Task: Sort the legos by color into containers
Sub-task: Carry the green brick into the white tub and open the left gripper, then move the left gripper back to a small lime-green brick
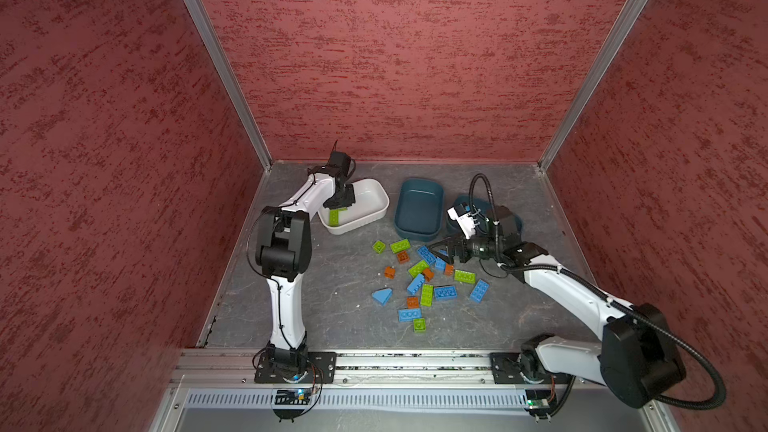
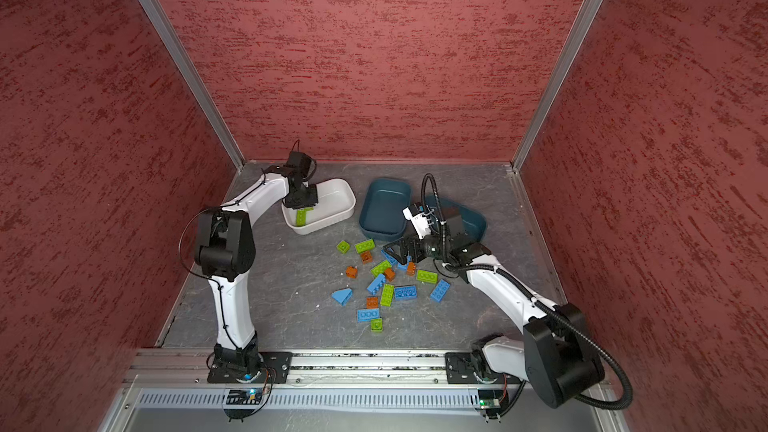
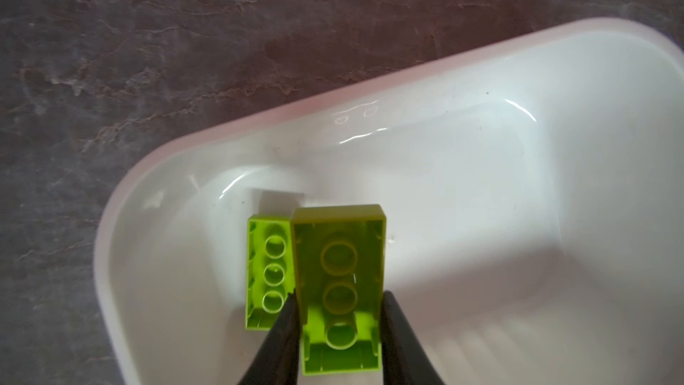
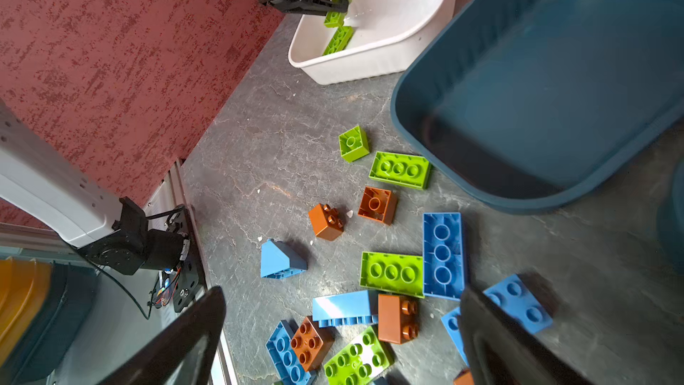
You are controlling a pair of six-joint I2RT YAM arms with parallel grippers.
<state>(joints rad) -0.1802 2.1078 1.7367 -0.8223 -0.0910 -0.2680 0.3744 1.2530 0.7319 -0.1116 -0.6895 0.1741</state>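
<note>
Left claw (image 3: 339,294) pinches a green brick (image 3: 340,250) above the white tub (image 3: 481,179), a second green brick (image 3: 268,268) lying inside; right claw (image 4: 342,290) spread wide over loose bricks (image 1: 427,295) on the table (image 1: 332,305), beside the teal tubs (image 1: 417,209).

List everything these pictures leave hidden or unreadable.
- Teal tub nearest the right arm: in both top views the arm's wrist covers most of it, and the right wrist view's edge cuts it off. Contents unclear.
- Blue bricks under the open right pincer: partly covered in both top views.
- Lime brick lying in the white tub: in the left wrist view the held lime brick and left pincer hide one side.
</note>
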